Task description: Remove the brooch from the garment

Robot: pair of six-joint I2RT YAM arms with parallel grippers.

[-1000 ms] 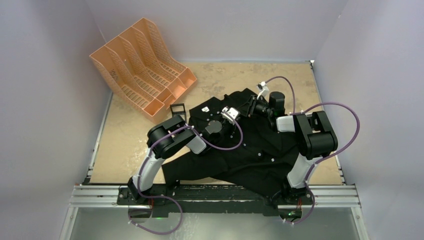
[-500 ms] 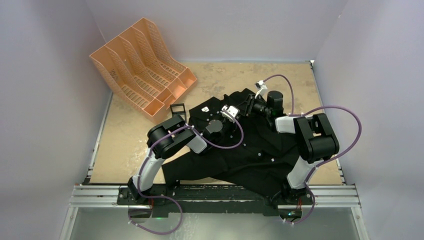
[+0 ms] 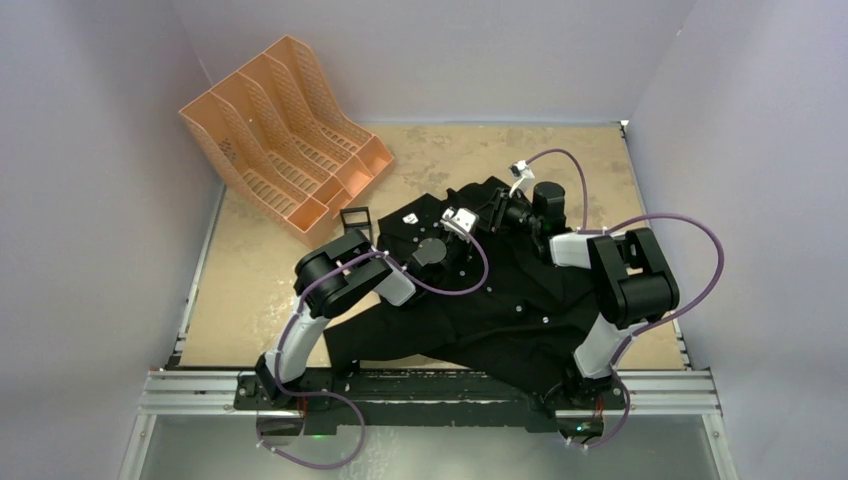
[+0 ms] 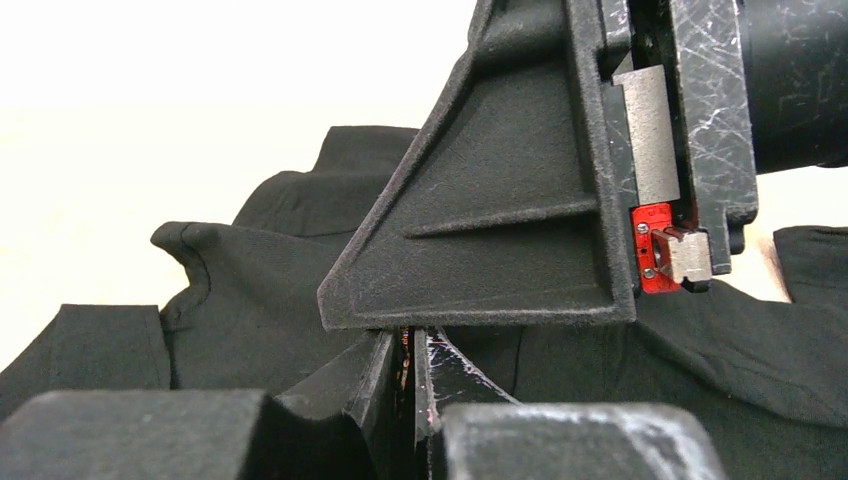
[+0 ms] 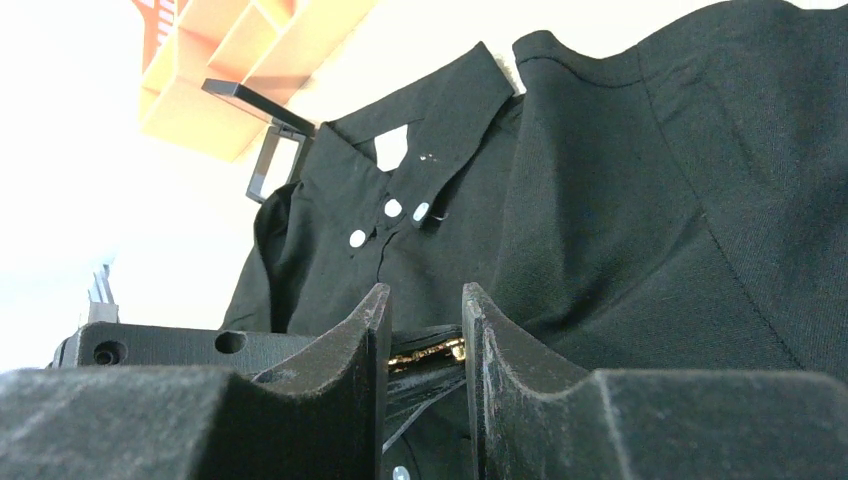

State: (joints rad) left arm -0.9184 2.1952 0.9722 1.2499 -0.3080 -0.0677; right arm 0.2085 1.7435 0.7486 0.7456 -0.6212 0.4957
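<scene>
Left tool (image 4: 411, 348) closed. Brooch (image 5: 432, 352) spans right tool (image 5: 425, 308) jaws; grip indeterminate. Shirt (image 5: 600, 200) label (image 5: 392, 147), brooch's 12 o'clock, unreadable.

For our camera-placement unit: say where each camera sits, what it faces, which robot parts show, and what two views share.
Top external: above, behind the bases, looking down at the table; both arms show.
Left wrist: low over the shirt, facing the right gripper; own fingers show.
Right wrist: faces the collar; own fingers, brooch between them.
Shared: top and right wrist both show the file rack.
</scene>
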